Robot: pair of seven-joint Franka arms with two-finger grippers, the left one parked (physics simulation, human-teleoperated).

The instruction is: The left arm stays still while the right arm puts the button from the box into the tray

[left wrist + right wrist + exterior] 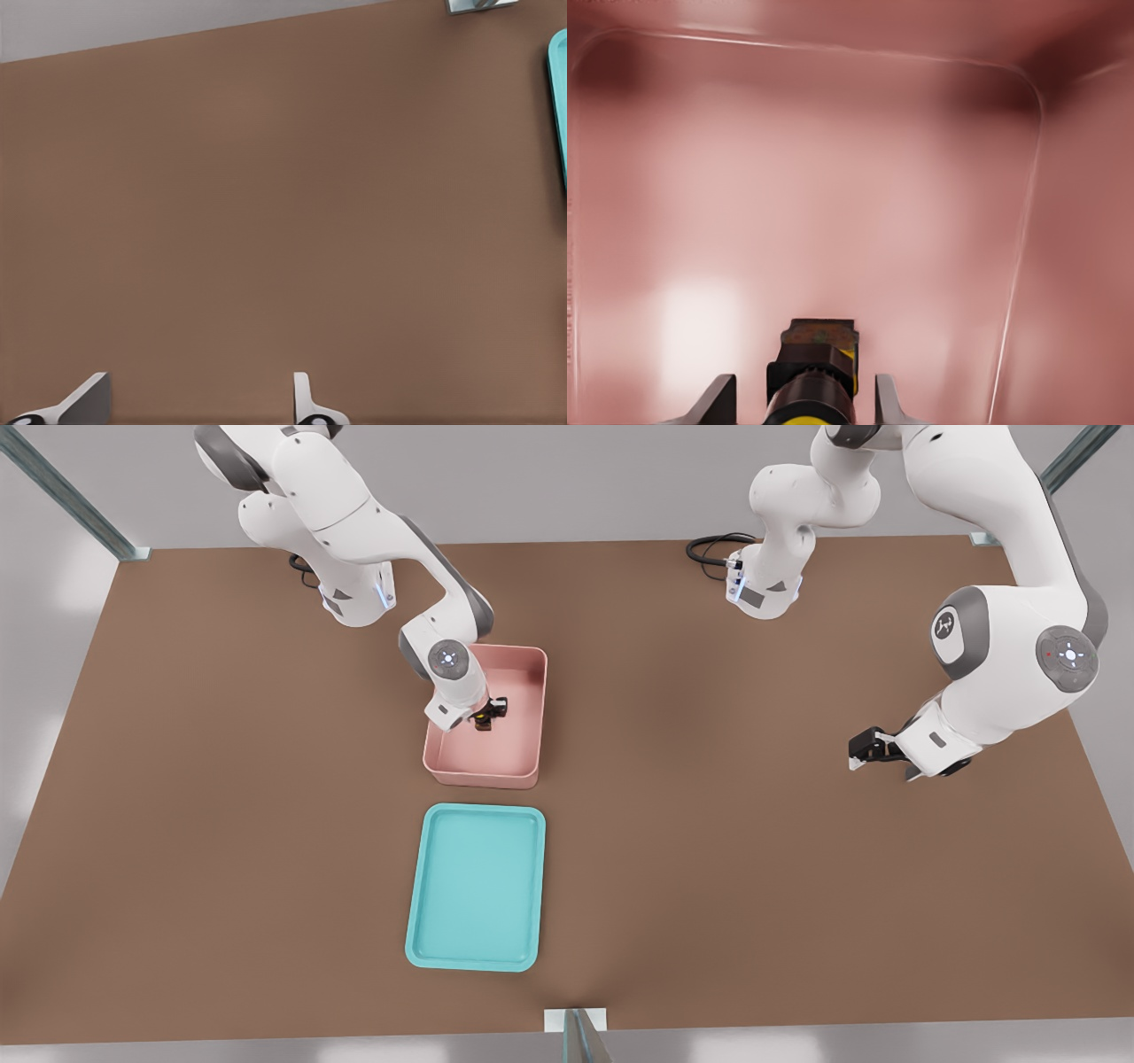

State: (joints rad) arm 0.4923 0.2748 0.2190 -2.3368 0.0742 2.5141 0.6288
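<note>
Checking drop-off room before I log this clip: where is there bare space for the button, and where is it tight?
The tray is bare across its whole floor. Bare tabletop lies between tray and box, and widely on the front view's right. It is crowded inside the box, where the gripper brackets the button between tall pink walls.

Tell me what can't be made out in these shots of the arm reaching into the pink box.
- Front view: the gripper covers most of the button, so contact is unclear.
- Right wrist view: the button sits between the fingers, but the picture's edge cuts off both, hiding any grip.
- Left wrist view: only a sliver of the tray shows; the box is out of view.
</note>
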